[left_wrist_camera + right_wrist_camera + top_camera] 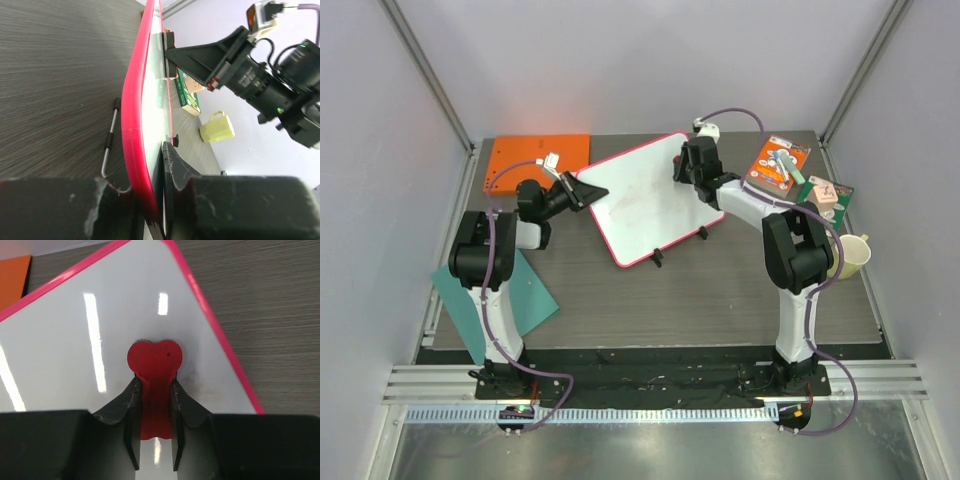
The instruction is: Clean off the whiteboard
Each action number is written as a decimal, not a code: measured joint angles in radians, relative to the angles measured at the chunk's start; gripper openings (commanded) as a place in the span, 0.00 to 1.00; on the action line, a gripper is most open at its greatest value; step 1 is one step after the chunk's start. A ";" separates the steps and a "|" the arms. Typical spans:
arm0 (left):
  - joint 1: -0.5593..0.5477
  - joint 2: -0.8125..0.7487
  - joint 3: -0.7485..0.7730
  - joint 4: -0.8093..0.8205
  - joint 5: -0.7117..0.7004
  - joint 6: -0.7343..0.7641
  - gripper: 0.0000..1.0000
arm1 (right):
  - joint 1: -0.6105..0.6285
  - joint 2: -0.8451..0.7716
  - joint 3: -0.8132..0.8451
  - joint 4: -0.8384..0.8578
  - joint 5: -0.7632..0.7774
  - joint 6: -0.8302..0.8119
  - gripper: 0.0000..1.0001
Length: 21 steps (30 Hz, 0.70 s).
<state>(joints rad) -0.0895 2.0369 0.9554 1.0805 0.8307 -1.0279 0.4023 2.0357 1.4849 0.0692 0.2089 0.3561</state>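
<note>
The whiteboard (645, 225), white with a pink-red rim, lies tilted at the middle of the table with faint marks on it. My left gripper (586, 191) is shut on its left edge; in the left wrist view the rim (131, 125) runs between my jaws (156, 202). My right gripper (687, 171) is shut on a red heart-shaped eraser (154, 359) and presses it on the board's surface (75, 340) near the far right rim. In the right wrist view, my right gripper (154, 382) clamps the eraser's stem. A faint grey smudge (194, 375) lies beside the eraser.
An orange board (535, 155) lies at the back left and a teal sheet (510, 300) at the near left. Two packets (778, 165) (825, 195) and a yellow mug (850, 255) stand at the right. The board's wire stand (110, 145) lies under it.
</note>
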 measured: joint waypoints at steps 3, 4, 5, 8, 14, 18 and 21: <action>-0.001 0.000 0.000 0.004 0.000 0.000 0.00 | -0.046 0.000 -0.013 -0.003 -0.005 0.000 0.01; -0.001 0.000 0.000 0.004 0.000 -0.001 0.00 | -0.053 0.000 -0.019 -0.002 -0.008 0.000 0.01; -0.001 0.000 0.000 0.003 -0.001 -0.001 0.00 | -0.061 -0.003 -0.030 0.004 -0.016 0.000 0.01; -0.002 -0.006 -0.001 0.003 0.001 0.007 0.00 | -0.064 -0.021 -0.068 0.031 -0.029 -0.001 0.01; -0.002 -0.024 -0.014 -0.002 0.000 0.023 0.00 | -0.024 -0.074 -0.158 0.061 0.011 -0.022 0.01; -0.002 -0.030 -0.022 -0.002 0.000 0.033 0.00 | 0.028 -0.112 -0.209 0.058 0.045 -0.034 0.01; -0.002 -0.033 -0.025 -0.002 0.000 0.041 0.00 | 0.079 -0.140 -0.245 0.056 0.058 -0.042 0.01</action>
<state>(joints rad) -0.0917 2.0037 0.9306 1.0790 0.8310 -0.9871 0.4816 1.8957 1.2404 0.1257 0.2672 0.3145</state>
